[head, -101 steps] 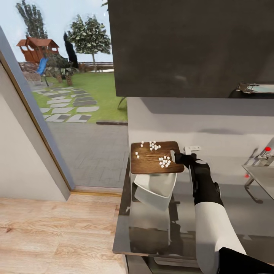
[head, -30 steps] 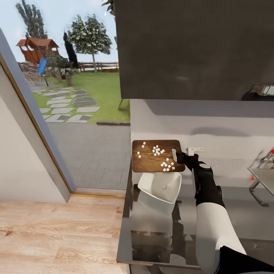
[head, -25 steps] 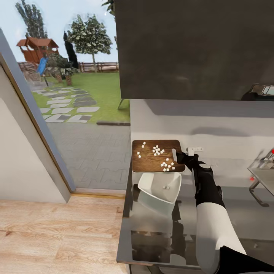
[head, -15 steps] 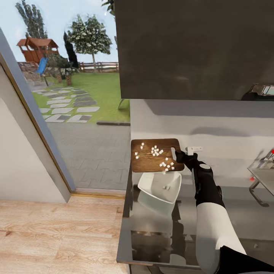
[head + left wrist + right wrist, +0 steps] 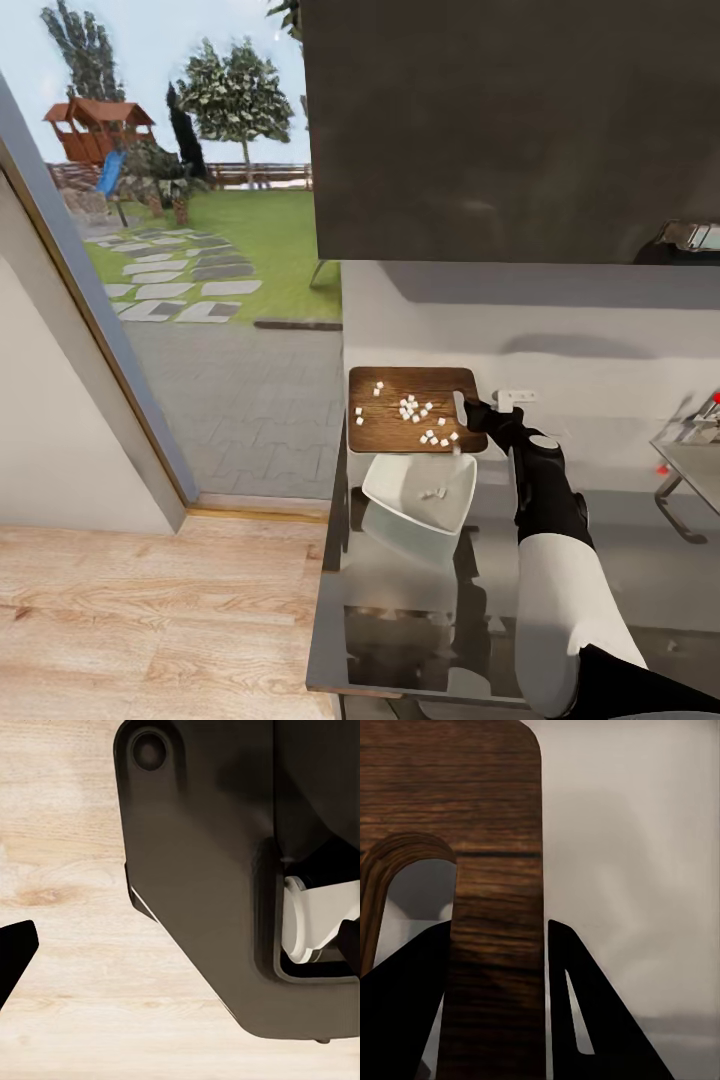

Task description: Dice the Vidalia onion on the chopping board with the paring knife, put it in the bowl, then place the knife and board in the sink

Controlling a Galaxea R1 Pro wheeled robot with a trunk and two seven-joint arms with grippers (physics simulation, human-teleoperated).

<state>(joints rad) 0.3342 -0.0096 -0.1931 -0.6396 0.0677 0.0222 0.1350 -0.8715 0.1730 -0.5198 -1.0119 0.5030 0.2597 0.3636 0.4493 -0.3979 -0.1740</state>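
In the head view the dark wood chopping board point(image 5: 400, 425) hangs tilted above the white bowl point(image 5: 400, 485) on the grey countertop point(image 5: 400, 620). My right gripper point(image 5: 470, 410) is shut on the board's edge beside the oval handle slot. The right wrist view shows the board point(image 5: 499, 832) between the two dark fingers point(image 5: 574, 1005) of that gripper point(image 5: 499, 945). Several white diced onion pieces point(image 5: 420, 412) lie on the board, and a few pieces point(image 5: 433, 493) sit in the bowl. A small white object point(image 5: 512, 397), perhaps the paring knife's handle, lies behind the gripper. My left gripper point(image 5: 180, 945) hangs open over the wood floor.
The sink's corner point(image 5: 690, 460) and the tap's red-tipped lever point(image 5: 716, 398) show at the right edge. A dark wall cabinet point(image 5: 510, 120) hangs over the counter. A glass door point(image 5: 170, 250) on the left looks onto a garden. My dark base point(image 5: 225, 870) is beside the left gripper.
The board has shifted slightly and the onion pieces have slid toward its lower edge. More pieces have dropped into the bowl. Early on, the camera shifted a little.
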